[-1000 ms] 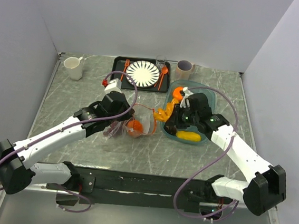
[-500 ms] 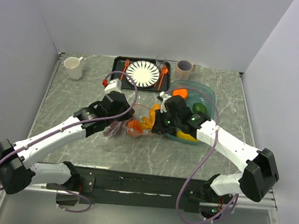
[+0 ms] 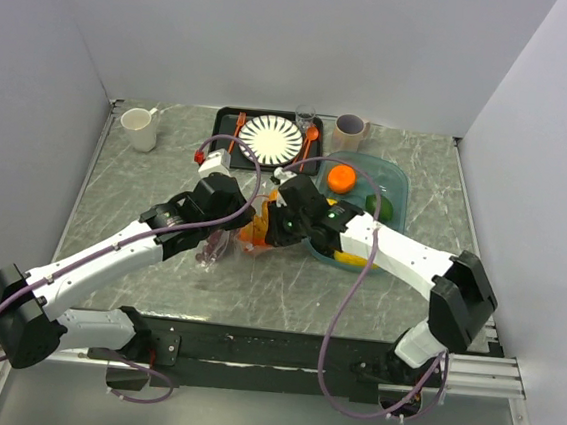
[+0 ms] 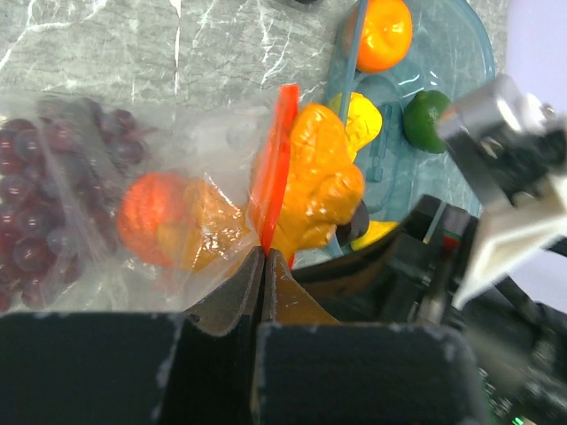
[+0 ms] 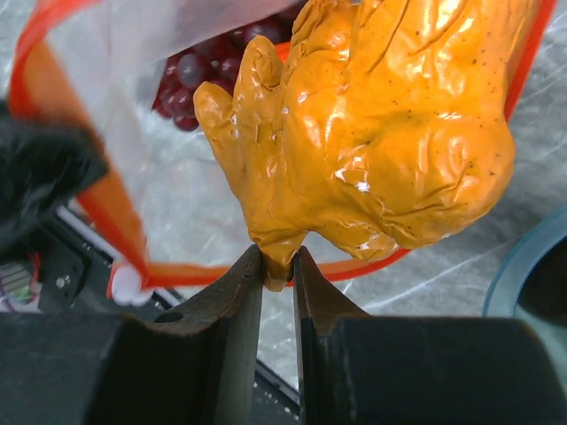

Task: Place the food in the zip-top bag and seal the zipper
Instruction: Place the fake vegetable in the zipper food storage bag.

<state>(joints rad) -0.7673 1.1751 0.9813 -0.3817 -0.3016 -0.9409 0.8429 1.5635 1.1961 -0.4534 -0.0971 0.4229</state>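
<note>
My left claw (image 4: 263,257) is pinched shut on the zipper (image 4: 276,159), holding up the mouth of the bag (image 4: 195,150), which lies on the bench (image 3: 134,198). My right claw (image 5: 278,264) is closed narrowly on the lower tip of a lumpy yellow piece (image 5: 390,133), which hangs right at the bag's open mouth. Inside the bag lie purple grapes (image 4: 35,221) and a round reddish piece (image 4: 151,217). An orange (image 4: 381,31) and a green piece (image 4: 425,119) sit in the tub (image 4: 465,62).

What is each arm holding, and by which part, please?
Left fingers: zip-top bag, by its zipper. Right fingers: yellow-orange food piece, by its narrow tip.
</note>
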